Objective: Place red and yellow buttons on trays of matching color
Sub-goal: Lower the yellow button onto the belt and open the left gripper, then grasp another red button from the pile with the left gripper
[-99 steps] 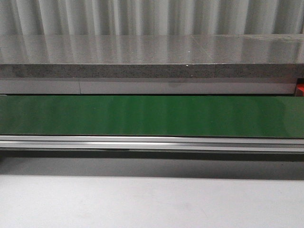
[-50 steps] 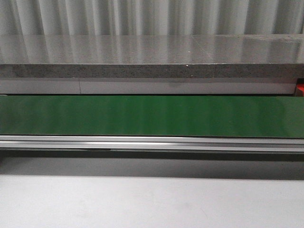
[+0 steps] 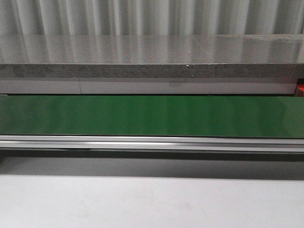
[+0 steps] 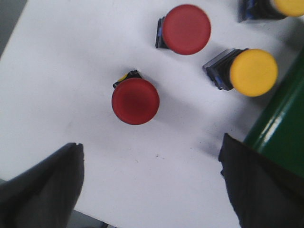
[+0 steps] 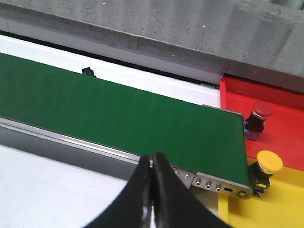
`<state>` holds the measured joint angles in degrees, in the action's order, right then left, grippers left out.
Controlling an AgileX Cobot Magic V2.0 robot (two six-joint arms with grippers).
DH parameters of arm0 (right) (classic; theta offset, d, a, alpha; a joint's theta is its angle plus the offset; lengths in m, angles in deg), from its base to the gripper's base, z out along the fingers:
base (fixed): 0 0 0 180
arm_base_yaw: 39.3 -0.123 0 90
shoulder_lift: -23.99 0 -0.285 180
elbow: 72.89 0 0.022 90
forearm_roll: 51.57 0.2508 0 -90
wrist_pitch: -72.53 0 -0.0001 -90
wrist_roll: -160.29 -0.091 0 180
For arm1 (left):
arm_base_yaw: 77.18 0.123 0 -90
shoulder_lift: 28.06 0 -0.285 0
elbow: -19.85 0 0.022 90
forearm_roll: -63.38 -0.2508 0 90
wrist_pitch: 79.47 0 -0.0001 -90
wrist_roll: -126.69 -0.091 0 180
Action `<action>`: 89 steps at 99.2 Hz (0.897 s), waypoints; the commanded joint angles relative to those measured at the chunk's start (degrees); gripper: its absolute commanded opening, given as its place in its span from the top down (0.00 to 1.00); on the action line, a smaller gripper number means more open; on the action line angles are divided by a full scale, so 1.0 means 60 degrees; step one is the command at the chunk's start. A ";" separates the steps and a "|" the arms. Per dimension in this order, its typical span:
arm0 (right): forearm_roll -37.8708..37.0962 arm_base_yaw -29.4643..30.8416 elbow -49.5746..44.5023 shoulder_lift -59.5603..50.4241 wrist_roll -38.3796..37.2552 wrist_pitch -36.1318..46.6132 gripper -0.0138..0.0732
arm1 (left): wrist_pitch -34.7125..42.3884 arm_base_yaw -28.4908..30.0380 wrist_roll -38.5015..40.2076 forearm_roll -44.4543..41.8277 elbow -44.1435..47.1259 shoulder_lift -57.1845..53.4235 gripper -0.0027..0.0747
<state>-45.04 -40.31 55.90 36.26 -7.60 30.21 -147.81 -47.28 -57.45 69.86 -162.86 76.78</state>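
In the left wrist view, two red buttons [image 4: 135, 101] [image 4: 186, 29] and two yellow buttons [image 4: 253, 72] [image 4: 289, 6] lie on a white surface [image 4: 71, 57]. My left gripper [image 4: 151, 164] is open and empty, hovering over the white surface just short of the nearer red button. In the right wrist view, my right gripper [image 5: 152, 164] is shut and empty over the conveyor's near rail. A red button [image 5: 260, 116] stands on the red tray [image 5: 285, 107], and a yellow button [image 5: 267, 165] stands on the yellow tray [image 5: 285, 204]. Neither gripper shows in the front view.
A green conveyor belt [image 3: 152, 116] with an aluminium rail [image 3: 152, 142] runs across the front view, a grey stone ledge [image 3: 152, 52] behind it. The belt's edge [image 4: 280, 128] lies beside the left fingers. A sliver of the red tray [image 3: 300, 89] shows at far right.
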 commanded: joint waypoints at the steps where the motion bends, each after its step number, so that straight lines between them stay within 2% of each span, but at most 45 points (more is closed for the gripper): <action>1: 0.0038 -0.0028 0.0205 0.0120 0.0025 0.0671 0.92 | 0.0003 0.0017 0.0085 0.0183 -0.0206 0.0232 0.27; 28: 0.0038 -0.0028 0.0205 0.0120 0.0025 0.0671 0.92 | 0.0947 0.0017 0.0360 -0.0071 -0.0225 0.1657 0.29; 62: 0.0038 -0.0028 0.0205 0.0120 0.0025 0.0671 0.92 | 0.2085 0.0017 0.0690 -0.0274 -0.0225 0.2077 0.30; 72: 0.0038 -0.0028 0.0205 0.0120 0.0025 0.0671 0.92 | 0.2113 0.0017 0.0775 -0.0274 -0.0225 0.2077 0.38; 89: 0.0038 -0.0028 0.0205 0.0120 0.0025 0.0671 0.92 | 0.1709 0.0017 0.0775 -0.0257 -0.0225 0.2077 0.65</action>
<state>-45.04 -40.31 55.90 36.26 -7.60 30.21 -136.38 -47.28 -53.31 68.02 -162.81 91.74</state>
